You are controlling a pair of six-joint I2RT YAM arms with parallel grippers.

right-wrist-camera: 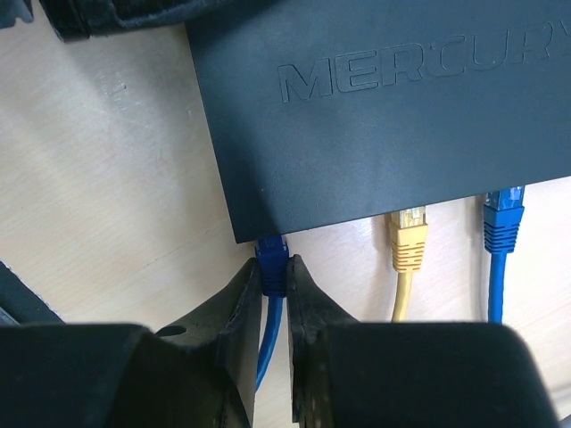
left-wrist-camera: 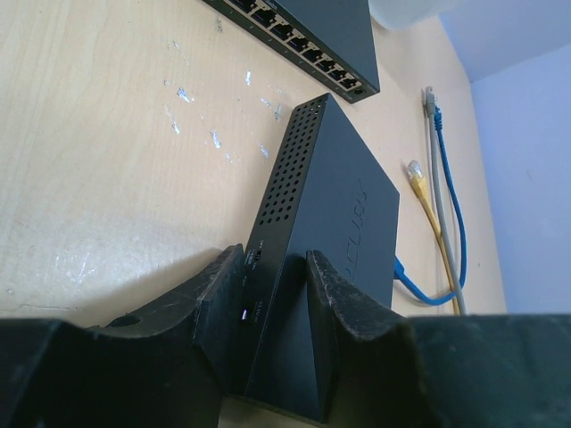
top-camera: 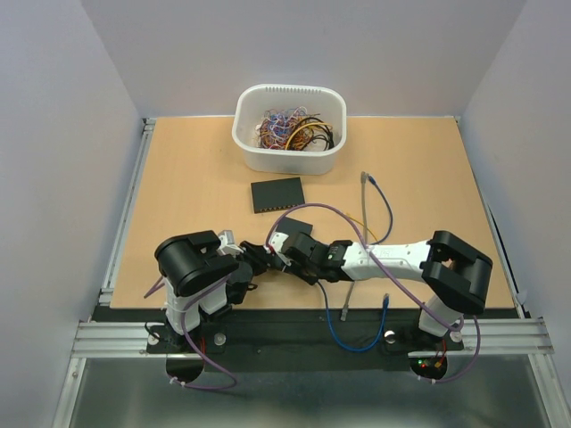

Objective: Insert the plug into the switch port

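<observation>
Your left gripper [left-wrist-camera: 275,267] is closed partway, its two fingers [left-wrist-camera: 223,294] clamped on opposite faces of the switch [left-wrist-camera: 326,232], which it grips at one end so the vented side faces up in the left wrist view. Your right gripper [right-wrist-camera: 273,272] is nearly closed, pinching the blue plug [right-wrist-camera: 270,251] just behind its head, with the blue cable running back between the fingers toward 6 o'clock. In the right wrist view the plug's tip meets the switch's 6 o'clock edge near its 7 o'clock corner; the port face is hidden from here, so you cannot tell whether the plug is seated. At 3 o'clock of that plug, a yellow plug [right-wrist-camera: 409,236] and another blue plug [right-wrist-camera: 502,218] lie on the table [top-camera: 178,196] with their heads at the same edge. From above, both grippers meet near the table's centre, with the held switch just at 5 o'clock of a second switch [top-camera: 277,193] lying flat, and a white bin [top-camera: 290,156] of tangled wires stands at 12 o'clock
</observation>
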